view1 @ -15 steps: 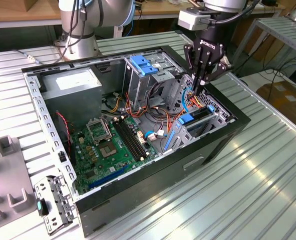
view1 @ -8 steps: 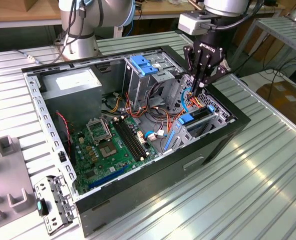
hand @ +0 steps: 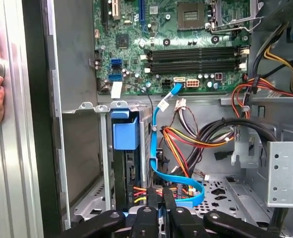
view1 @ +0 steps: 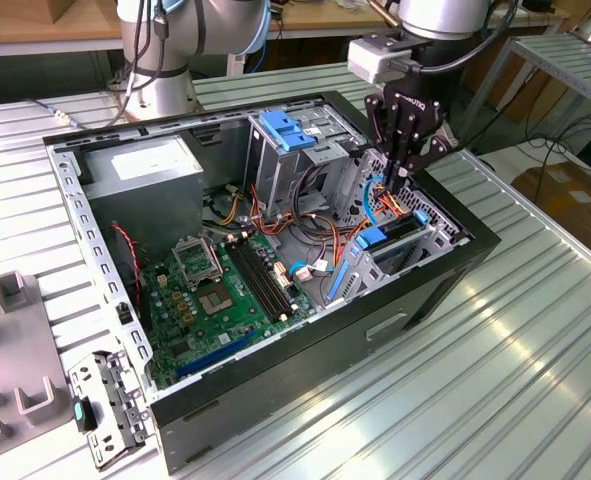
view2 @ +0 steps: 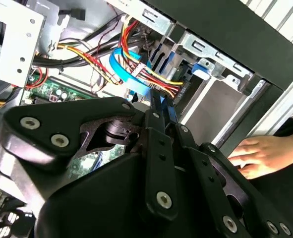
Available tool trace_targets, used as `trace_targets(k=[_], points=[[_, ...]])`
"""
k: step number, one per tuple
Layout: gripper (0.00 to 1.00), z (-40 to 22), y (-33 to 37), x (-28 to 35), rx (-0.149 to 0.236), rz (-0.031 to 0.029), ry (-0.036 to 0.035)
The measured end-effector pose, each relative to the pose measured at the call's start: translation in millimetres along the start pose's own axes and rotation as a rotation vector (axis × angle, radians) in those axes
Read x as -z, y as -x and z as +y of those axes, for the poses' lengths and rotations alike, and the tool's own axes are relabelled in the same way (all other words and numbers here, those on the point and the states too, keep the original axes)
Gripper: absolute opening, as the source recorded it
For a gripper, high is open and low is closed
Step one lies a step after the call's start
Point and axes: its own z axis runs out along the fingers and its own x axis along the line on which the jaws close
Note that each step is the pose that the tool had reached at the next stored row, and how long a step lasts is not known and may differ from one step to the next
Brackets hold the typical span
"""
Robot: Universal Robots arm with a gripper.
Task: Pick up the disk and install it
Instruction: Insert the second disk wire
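Bench: ribbed metal tabletop [view1: 535, 380]; it carries everything I am working on.
Fixture: grey block [view1: 20, 345] at the exterior view's near left, with a loose metal bracket [view1: 110, 405] just beside it.
Case: black computer tower [view1: 305, 360] lying on its side with the panel off and the inside facing up.
Board: green motherboard [view1: 225, 290] flat on the case floor. I see it in the first wrist view too [hand: 186, 49].
Disk: disk [view1: 395, 232] stands on edge in the metal cage at the case's right end in the exterior view. Its blue rail tab is uppermost. In the first wrist view it is the dark slab [hand: 129, 173] below that tab.
Claw: gripper [view1: 400, 172] reaches down into the case just beside the disk cage. Its tips [hand: 162, 201] are drawn together.
Cable: blue cable [hand: 153, 134] loops to the fingertips [view2: 158, 101]. I cannot tell whether they pinch it.
Hand: a person's hand [view2: 265, 153] rests outside the case wall.
Supply: grey box [view1: 145, 170] in the far corner.
Clip: blue clip [view1: 285, 130] on top of the upper cage.
Arm: base [view1: 160, 60] behind the case.
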Motion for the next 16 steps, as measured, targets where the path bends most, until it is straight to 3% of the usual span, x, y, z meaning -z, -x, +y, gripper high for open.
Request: trace_targets(k=[1, 2, 4, 6, 7, 8, 10, 11, 14, 16], points=[[0.16, 2.1, -0.9, -0.4, -0.001, -0.0006, -0.0151], [0.16, 3.8, -1.7, -0.5, -0.001, -0.0022, -0.0220], [0.16, 10.2, -2.4, -0.4, 0.000, -0.0101, -0.0241], [0.16, 13.9, -3.3, -0.3, 0.000, -0.0139, -0.0248], [0.16, 16.5, -5.8, -0.8, -0.001, -0.0238, -0.0256], [0.16, 17.4, -8.9, -1.6, -0.002, -0.0375, -0.0257], [0.16, 18.3, -13.4, -2.7, -0.004, -0.0532, -0.0257], [0.16, 18.9, -19.0, -4.2, -0.006, -0.0631, -0.0263], [0.16, 21.4, -34.8, -9.0, -0.009, -0.0859, -0.0307], [0.16, 23.5, -40.8, -10.8, -0.011, -0.0986, -0.0344]])
